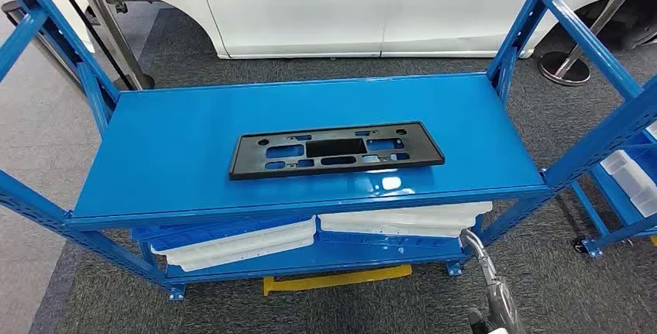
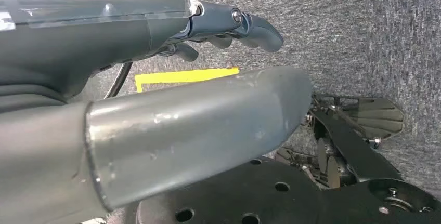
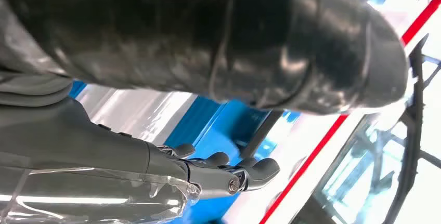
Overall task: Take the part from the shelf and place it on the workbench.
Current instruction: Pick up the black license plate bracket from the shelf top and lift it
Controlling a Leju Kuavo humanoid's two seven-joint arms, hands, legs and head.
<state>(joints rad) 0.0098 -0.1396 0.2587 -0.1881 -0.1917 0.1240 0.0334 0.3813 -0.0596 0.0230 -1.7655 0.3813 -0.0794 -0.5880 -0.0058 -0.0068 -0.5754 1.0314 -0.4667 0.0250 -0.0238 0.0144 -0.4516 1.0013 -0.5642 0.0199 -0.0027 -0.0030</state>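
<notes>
Part (image 1: pixel 337 150) lies flat and untouched on the blue shelf (image 1: pixel 178 156); both hands, seemingly empty with fingers apart, must reach and grasp it.

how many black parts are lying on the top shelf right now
1. A single flat black part lies near the middle of the blue top shelf, long side running across it. The lower level holds white and blue trays, so more parts could be hidden there.
</notes>
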